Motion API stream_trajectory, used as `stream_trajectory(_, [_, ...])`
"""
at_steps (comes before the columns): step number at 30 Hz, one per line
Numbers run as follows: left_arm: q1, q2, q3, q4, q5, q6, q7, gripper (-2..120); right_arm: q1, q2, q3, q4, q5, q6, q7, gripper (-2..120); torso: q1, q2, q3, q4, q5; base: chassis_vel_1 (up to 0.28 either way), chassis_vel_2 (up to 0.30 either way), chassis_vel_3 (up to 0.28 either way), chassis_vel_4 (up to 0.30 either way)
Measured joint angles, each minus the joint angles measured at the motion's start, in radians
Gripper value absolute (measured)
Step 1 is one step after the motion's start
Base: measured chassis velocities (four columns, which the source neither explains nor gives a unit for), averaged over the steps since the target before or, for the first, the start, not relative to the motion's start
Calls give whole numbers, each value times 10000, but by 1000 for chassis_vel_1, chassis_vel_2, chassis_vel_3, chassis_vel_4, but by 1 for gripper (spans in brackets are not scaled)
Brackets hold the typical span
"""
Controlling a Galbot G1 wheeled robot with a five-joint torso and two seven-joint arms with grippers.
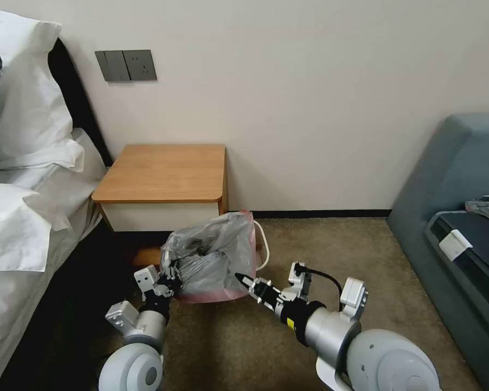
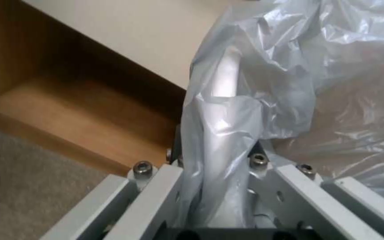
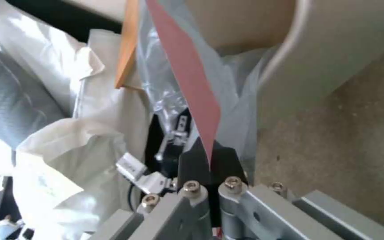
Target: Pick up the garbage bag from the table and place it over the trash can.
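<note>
Both grippers, left [image 1: 171,275] at 9 o'clock and right [image 1: 240,278] at 3, clamp the bag [image 1: 214,252] draped over the can [image 1: 259,239] beside the table [image 1: 163,174]; thin film may tear or slip off the rim.

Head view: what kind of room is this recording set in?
Likely a bedroom or hotel room: a bed with white pillows, a wooden nightstand against the wall, a grey-blue sofa and carpet.

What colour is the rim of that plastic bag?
Pinkish-red, on the grey garbage bag; the right wrist view shows it best.
</note>
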Motion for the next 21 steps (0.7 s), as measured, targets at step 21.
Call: stream_trajectory(21, [192, 5, -128, -396, -658, 175, -103, 5, 200, -188, 1338, -694, -1040, -229, -751, 0, 0, 0, 0, 1, 1, 0, 0, 0, 0])
